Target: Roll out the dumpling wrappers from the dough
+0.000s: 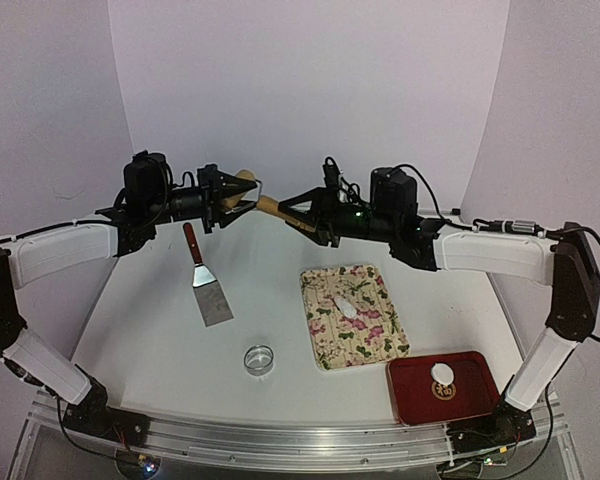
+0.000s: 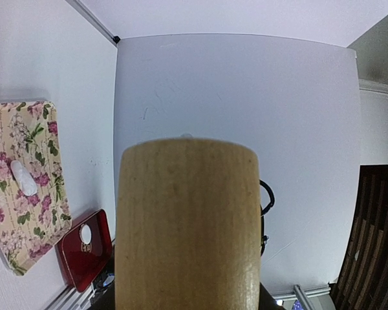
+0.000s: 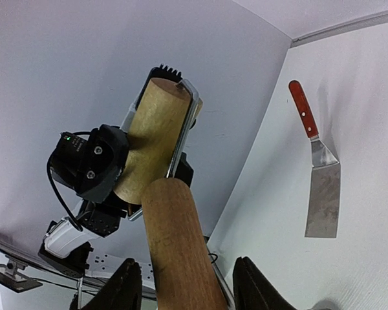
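The left fingers point(image 1: 218, 196) are clamped on the thick end of a wooden rolling pin point(image 1: 267, 206), which hangs in the air above the far edge of the table point(image 1: 140, 330), near its middle. In the right wrist view these fingers point(image 3: 187, 119) press the barrel from both sides. The right fingers point(image 3: 255, 290) stand on either side of the pin's narrower end, close to the wood. I cannot tell whether they press it or leave a thin gap.

One dumpling wrapper point(image 1: 441, 375), a small round white disc, lies on a red tray point(image 1: 410, 395) at the near right corner of the table. A flowered mat point(image 1: 375, 330) lies just beside the tray, toward the middle, with an elongated white dough piece point(image 1: 348, 308) at its centre. A small metal ring cutter point(image 1: 259, 359) sits near the near edge, about midway along it. A red-handled spatula point(image 1: 206, 285) lies left of the middle, its blade toward the near edge.
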